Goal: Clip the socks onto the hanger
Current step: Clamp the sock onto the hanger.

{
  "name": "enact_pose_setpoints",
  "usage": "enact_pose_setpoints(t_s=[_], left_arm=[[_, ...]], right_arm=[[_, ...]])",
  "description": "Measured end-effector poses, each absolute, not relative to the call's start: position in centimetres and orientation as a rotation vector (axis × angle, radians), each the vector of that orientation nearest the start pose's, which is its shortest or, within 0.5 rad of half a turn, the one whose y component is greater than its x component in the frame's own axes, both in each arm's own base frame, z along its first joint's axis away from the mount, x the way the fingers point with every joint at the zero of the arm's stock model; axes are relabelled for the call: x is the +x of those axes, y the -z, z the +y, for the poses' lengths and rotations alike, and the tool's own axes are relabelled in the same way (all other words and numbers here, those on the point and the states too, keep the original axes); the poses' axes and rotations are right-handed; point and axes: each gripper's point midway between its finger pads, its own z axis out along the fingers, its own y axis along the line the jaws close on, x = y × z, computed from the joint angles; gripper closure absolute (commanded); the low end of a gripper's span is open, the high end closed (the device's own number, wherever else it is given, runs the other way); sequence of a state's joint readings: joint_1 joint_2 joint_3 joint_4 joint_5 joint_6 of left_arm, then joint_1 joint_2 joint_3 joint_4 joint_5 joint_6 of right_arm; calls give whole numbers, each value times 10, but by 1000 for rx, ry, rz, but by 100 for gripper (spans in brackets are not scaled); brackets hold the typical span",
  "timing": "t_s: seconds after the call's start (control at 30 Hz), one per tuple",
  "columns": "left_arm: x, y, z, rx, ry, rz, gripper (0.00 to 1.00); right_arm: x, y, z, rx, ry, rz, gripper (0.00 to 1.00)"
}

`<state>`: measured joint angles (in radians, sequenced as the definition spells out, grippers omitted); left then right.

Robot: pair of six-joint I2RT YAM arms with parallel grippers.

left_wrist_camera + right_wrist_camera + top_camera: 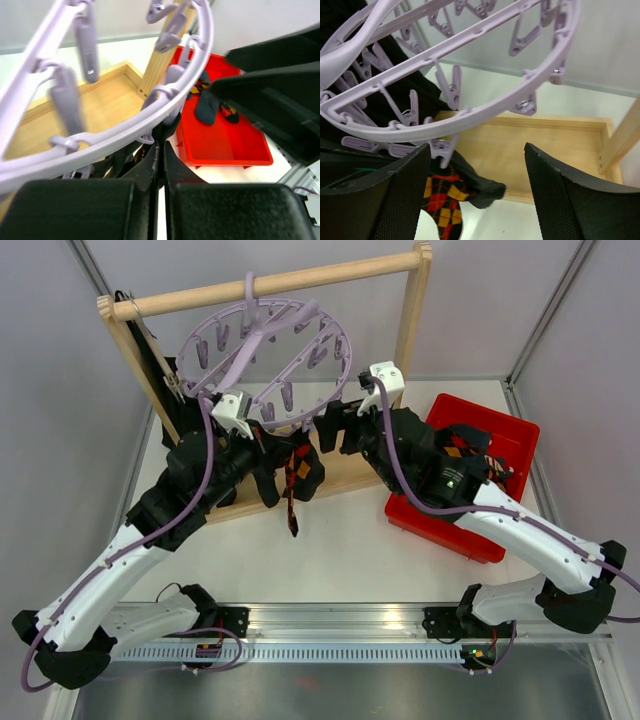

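Sock (442, 205) at the near rim of the hanger (248, 315), which hangs by its hook from the wooden rail (330, 272) above the table (330, 560). The sock hangs below a clip (441, 150) on that rim, long axis vertical, black cuff uppermost and argyle foot pointing down; the clip appears to bite the cuff, though the bite itself is hidden. The left jaws are closed tight just under the rim, with dark fabric at their tips, apparently the same cuff. The right jaws stand wide apart, empty, facing the sock from the other side; sock and clip lie straight ahead of them in the wrist view, toward the left finger. The sock thus lies between the two arms, touching only the left arm (190, 480). Further socks (207, 107) lie in the red bin (445, 525), beside the right arm (440, 470) and well apart from the left. Judgement: releasing falls to the left jaws, fetching to the right.
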<state>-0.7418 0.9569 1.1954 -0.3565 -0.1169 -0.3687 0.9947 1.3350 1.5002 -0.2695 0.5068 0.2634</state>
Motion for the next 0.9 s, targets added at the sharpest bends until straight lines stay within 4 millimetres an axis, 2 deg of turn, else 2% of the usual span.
enact_pose_setpoints(t_s=[0.13,0.23,0.33,0.5,0.8,0.9], left_arm=[[249,-384,-209,177,700,1712,98],[248,-384,-198,134,673,1715,98],[247,-381,-188,95,641,1729,98],[246,-374,-173,38,586,1759,97],[237,-373,-148,-30,521,1769,96],[234,-374,-140,-49,503,1768,95]], right_arm=[[287,-414,279,-153,-471,1662,15],[286,-407,254,-92,-386,1677,12],[287,-392,231,-39,-287,1706,10],[298,-355,191,34,-130,1775,9],[344,-270,81,271,110,1948,9],[356,-241,59,326,138,2010,9]])
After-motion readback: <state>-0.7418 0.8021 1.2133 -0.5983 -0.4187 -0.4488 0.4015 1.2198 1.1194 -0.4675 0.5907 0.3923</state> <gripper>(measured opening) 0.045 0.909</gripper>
